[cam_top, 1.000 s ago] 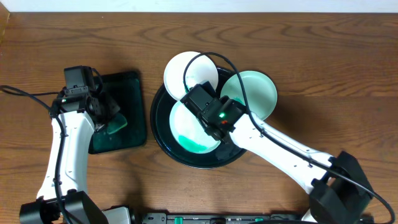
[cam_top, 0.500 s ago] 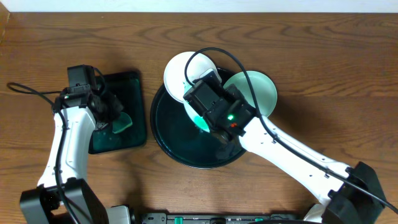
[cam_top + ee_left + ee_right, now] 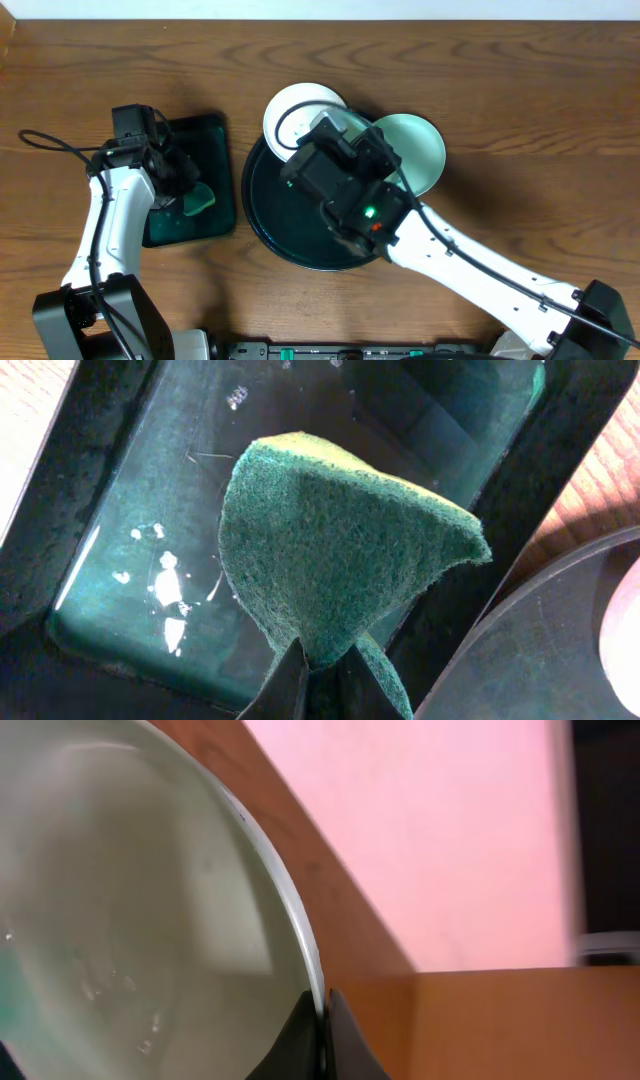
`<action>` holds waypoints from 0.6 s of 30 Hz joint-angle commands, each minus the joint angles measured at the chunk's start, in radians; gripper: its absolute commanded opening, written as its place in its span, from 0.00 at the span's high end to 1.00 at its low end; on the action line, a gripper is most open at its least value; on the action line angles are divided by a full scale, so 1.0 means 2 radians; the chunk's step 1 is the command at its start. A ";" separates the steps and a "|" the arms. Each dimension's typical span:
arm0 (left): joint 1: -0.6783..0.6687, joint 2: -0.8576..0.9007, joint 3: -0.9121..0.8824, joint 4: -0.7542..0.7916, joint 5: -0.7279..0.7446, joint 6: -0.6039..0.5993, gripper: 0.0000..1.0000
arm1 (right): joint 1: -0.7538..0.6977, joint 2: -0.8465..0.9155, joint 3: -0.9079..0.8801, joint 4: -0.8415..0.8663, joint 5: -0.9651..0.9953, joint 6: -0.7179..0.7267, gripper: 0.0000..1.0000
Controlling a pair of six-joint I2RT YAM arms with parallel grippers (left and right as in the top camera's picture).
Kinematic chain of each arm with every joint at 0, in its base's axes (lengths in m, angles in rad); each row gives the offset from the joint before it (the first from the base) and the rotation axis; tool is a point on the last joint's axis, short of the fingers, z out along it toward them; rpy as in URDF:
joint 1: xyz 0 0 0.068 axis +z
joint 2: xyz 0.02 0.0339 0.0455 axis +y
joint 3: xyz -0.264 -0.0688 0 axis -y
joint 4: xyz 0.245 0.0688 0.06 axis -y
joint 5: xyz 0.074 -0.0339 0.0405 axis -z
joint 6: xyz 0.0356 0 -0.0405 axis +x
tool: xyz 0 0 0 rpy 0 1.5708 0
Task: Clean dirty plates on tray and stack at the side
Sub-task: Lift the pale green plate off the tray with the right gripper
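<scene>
Left tool hovers over the rectangular black tray on the wooden worktop, green sponge in its grip. Right arm blocks much of the round black tray; white plate and mint plate overlap its far rim.

Left wrist: the tool is clamped on the sponge above a wet teal film.

Right wrist: right tool pinches the rim of a pale plate, droplets on it, background blurred.

We count three plates: a white plate and a mint-green plate at the far rim of the one round black tray, a pale plate over it. Left of it: one rectangular tray, one green sponge.
</scene>
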 commanded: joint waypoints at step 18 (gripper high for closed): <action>0.001 -0.002 0.000 0.000 0.001 0.009 0.93 | 0.060 -0.010 0.004 0.002 0.150 -0.059 0.99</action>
